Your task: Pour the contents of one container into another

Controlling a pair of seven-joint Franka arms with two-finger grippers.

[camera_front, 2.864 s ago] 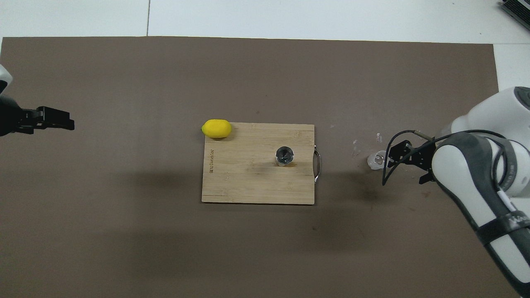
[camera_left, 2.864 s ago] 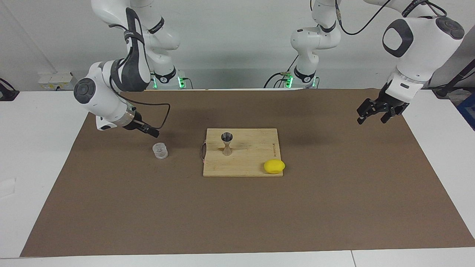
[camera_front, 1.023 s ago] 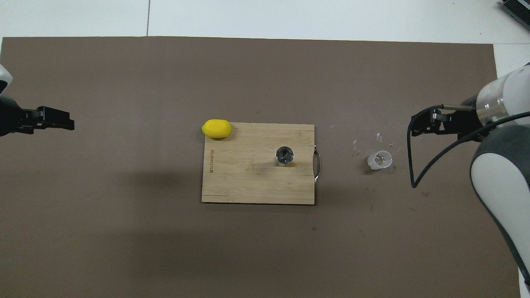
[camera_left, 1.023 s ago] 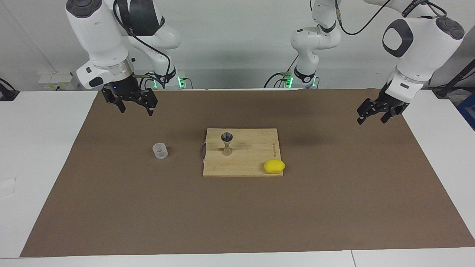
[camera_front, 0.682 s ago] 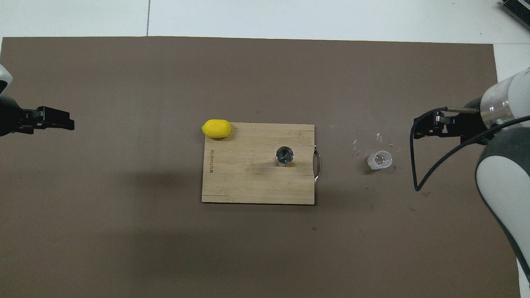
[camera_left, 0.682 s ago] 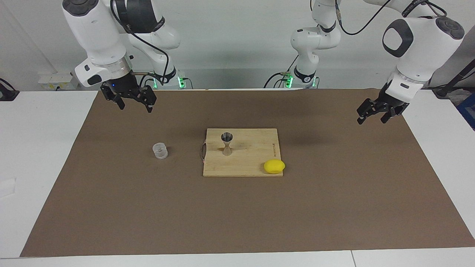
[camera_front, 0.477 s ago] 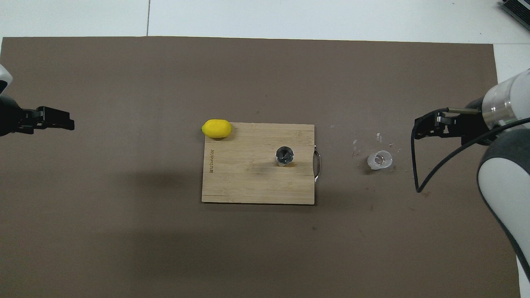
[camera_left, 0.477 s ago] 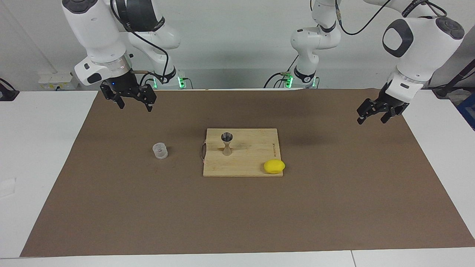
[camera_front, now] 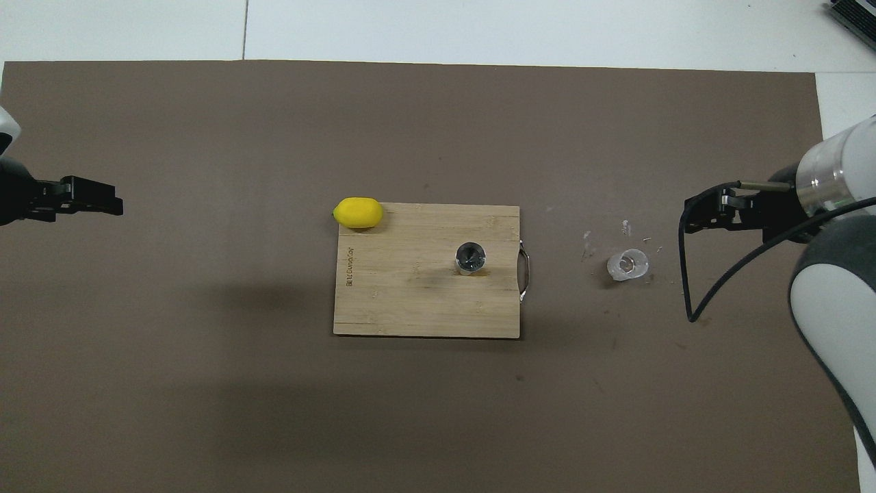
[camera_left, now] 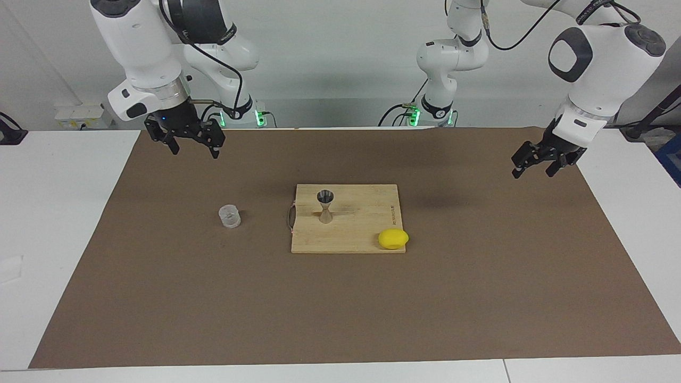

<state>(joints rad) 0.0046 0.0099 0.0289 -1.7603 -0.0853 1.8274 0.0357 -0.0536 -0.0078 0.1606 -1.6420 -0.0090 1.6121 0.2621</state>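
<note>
The small clear plastic cup (camera_left: 230, 216) stands beside the bamboo cutting board (camera_left: 362, 234) bearing the silvery hourglass jigger (camera_left: 325, 206); the right gripper (camera_left: 193, 149) and left gripper (camera_left: 532, 165), both spread apart and empty, hang over the mat.

A white table (camera_left: 53, 202) carries a brown mat (camera_left: 479, 276) bearing a clear cup (camera_left: 229, 216) and wooden board (camera_left: 362, 218).

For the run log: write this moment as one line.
right gripper: open, raised, empty | left gripper: open, waiting | plastic cup: upright on mat | jigger: upright on board

Jigger (camera_left: 325, 205) and lemon (camera_left: 393, 239) on cutting board (camera_left: 362, 234); cup (camera_left: 229, 216) beside it, toward right arm's end.
</note>
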